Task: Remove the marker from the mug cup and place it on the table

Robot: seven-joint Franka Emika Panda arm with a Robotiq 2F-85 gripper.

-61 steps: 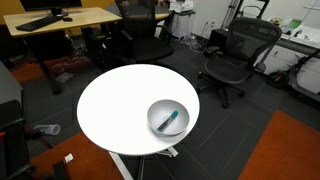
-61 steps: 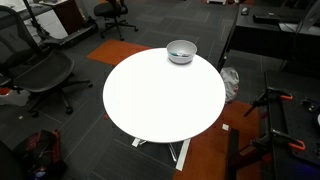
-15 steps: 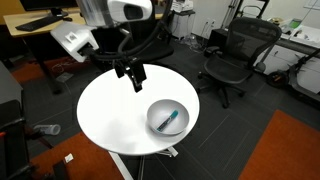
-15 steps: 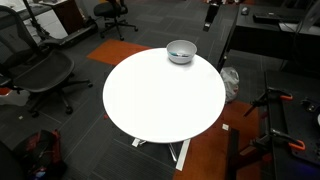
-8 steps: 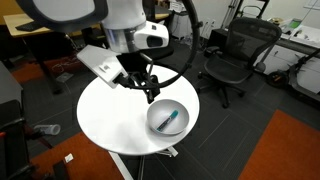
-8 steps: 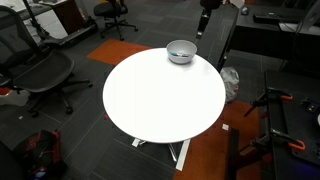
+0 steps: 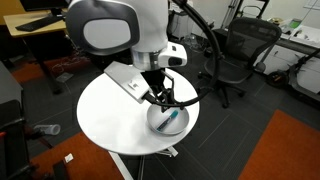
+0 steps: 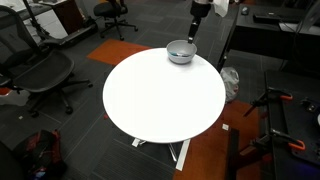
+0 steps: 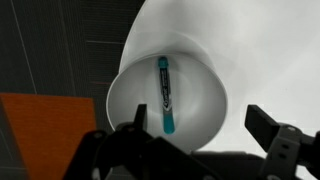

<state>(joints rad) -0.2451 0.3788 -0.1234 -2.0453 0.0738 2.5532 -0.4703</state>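
Nearby, black office chairs and a wooden desk ring the round white table. In an exterior view the arm's bulk leans over the table and covers part of the bowl. The gripper hangs right above the bowl with its fingers spread wide, holding nothing. In the wrist view the marker lies between and below them. The bowl sits near the table's edge in both exterior views, and the teal marker rests slanted inside it.
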